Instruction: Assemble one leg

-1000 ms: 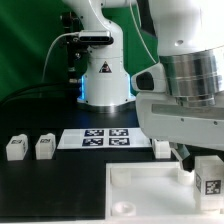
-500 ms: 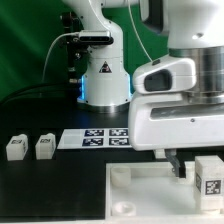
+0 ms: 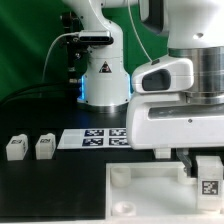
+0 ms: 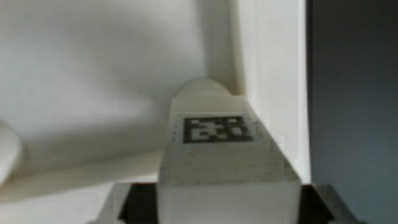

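Far left of the exterior frame, a spare leg and a second spare leg sit side by side on the black table, with the marker board just right of them. Lower right, the gripper is clamped on the leg, upright, tag facing us, over the white tray piece. Wrist view: same leg pinched between both fingers. Can't tell if it touches the tray

My arm at four o'clock in the exterior view, wrist vertical, gripper downward, jaws seemingly tight about the leg.
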### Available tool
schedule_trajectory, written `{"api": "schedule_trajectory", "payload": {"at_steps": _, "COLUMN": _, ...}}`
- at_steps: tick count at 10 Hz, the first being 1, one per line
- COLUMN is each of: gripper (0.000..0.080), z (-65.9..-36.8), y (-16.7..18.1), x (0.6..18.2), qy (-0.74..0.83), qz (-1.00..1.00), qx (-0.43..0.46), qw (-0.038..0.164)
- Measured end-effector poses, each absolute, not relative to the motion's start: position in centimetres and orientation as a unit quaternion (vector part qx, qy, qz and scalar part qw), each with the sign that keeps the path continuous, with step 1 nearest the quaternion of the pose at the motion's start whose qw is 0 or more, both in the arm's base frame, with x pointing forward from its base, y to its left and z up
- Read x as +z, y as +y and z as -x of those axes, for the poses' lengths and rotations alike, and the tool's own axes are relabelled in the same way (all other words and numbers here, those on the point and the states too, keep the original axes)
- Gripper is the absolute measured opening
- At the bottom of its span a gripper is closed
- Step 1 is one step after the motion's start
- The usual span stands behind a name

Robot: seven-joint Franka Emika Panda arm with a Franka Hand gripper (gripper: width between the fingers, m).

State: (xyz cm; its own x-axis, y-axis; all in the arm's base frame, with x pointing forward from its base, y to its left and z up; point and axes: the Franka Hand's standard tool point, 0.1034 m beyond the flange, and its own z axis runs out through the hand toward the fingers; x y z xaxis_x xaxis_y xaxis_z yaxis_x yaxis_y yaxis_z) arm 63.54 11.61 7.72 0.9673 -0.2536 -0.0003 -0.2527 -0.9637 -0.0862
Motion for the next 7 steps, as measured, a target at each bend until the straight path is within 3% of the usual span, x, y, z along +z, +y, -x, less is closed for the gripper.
{"api": "schedule_trajectory", "payload": {"at_steps": 3, "gripper": 0.0292, "z": -63.53, "y": 11.31, "x": 7.75, "qy": 0.411, "qz": 0.91, "qx": 0.015, "qw": 0.053}}
{"api": "schedule_trajectory", "payload": {"at_steps": 6, "gripper": 0.0292, "z": -63.38, "y": 11.09, "x": 7.51, "qy": 0.65, "qz": 0.753, "qx": 0.063, "qw": 0.081}}
{"api": "schedule_trajectory", "payload": {"at_steps": 7, "gripper": 0.0292, "z": -63.27, "y": 11.74, "x": 7.53, "qy": 0.721, "qz": 0.685, "qx": 0.073, "qw": 0.075}}
